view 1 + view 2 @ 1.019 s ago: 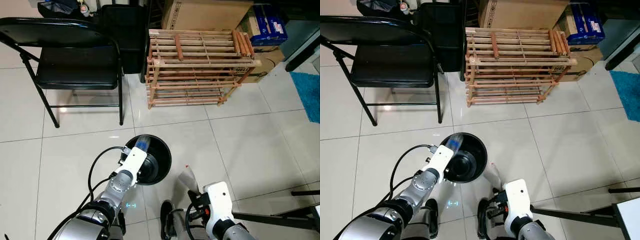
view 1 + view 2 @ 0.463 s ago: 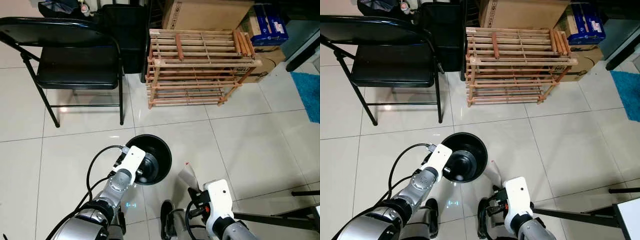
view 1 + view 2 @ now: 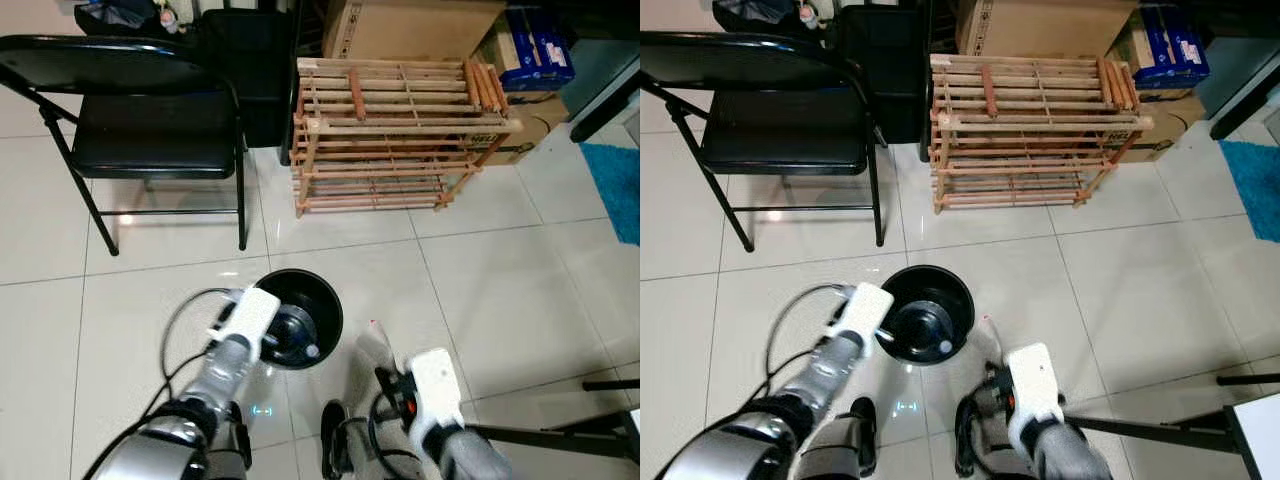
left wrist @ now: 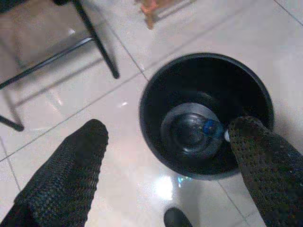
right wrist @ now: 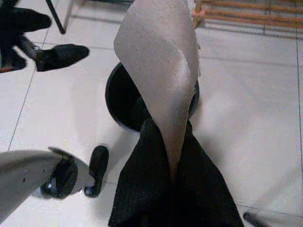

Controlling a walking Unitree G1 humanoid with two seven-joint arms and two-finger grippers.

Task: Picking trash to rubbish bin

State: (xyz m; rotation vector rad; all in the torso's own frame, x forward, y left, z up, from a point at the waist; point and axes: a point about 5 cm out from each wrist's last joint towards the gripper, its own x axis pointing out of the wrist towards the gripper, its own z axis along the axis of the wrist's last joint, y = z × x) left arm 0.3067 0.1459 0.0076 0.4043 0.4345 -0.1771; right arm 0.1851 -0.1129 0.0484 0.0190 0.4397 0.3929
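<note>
One bin, one bottle inside, one paper scrap in the right claw

One round black rubbish bin (image 3: 297, 318) stands on the pale tiled floor (image 3: 500, 280), directly ahead of the robot. One plastic bottle with a white cap and a blue label (image 4: 207, 128) lies at the bin's bottom. The left claw (image 4: 175, 156) hangs over the bin's near-left rim, its two fingers (image 4: 71, 175) spread wide with nothing between them. The right claw (image 5: 173, 175) sits to the right of the bin and nearer the robot, its fingers pressed together on one tan sheet of paper (image 5: 163, 71) that stands upright above them.

Beyond the bin, one black folding chair (image 3: 150, 110) stands to the left and one wooden slatted rack (image 3: 400, 135) to the right, both well apart from the bin. Open tile surrounds the bin on the far and right sides. A blue rug (image 3: 615, 185) touches the right edge of the scene.
</note>
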